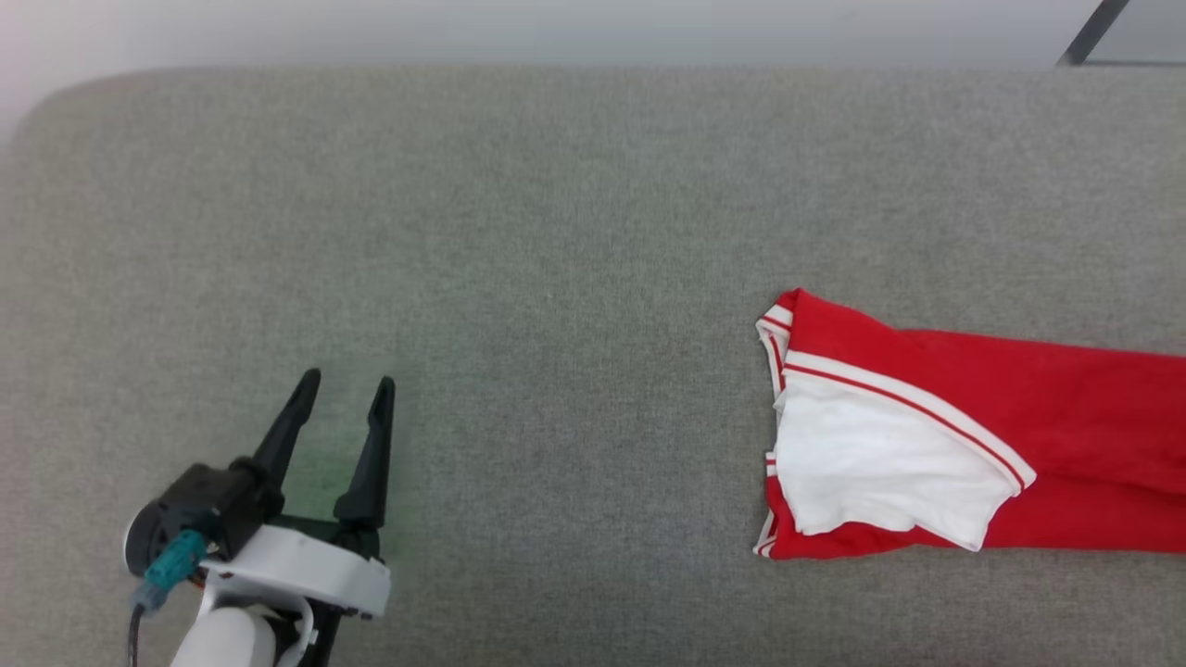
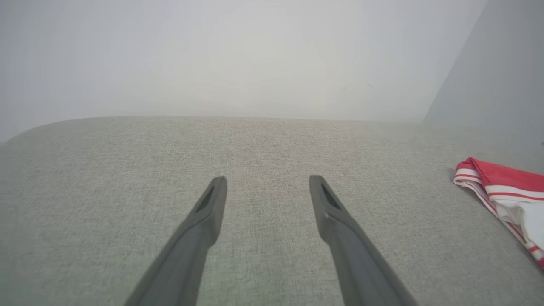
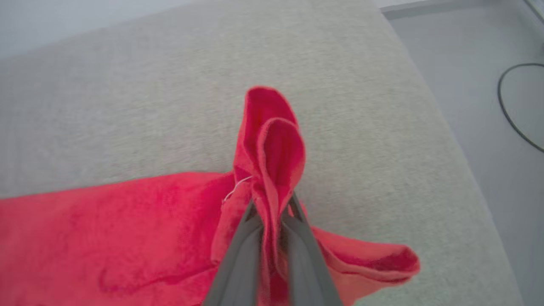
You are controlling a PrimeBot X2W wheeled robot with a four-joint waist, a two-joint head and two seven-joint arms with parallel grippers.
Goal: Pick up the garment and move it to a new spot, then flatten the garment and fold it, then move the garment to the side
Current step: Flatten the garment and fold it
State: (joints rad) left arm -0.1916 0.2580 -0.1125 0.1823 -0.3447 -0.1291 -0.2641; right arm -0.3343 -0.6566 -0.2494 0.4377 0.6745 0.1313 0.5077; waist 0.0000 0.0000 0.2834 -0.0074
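Right wrist view: nearest the lens, you see the right gripper (image 3: 272, 210) with its two dark fingers drawn together on a raised fold of the garment (image 3: 106, 229). Red cloth is pinched between them and stands up beyond the tips in a doubled loop. Note that the rest of the red fabric trails off to that view's left, lying on the grey fabric surface (image 3: 361, 85), and a smaller flap curls out just right of the fingers. Beyond the surface's rounded edge you see pale floor (image 3: 467, 63) with a thin dark cable (image 3: 508, 114) on it. In the head view, locate the left gripper (image 1: 349, 378) at the lower left, its fingers spread wide apart over the grey fabric. The garment lies well apart from it, at the right of the surface, and runs out past the frame's right edge. At its left end, a white sleeve (image 1: 880, 463) with striped trim lies folded across the red body. In the left wrist view, you see the same spread fingers over the fabric, the garment's striped end at the far right, and a plain pale wall (image 2: 255, 55) behind the surface's far edge.
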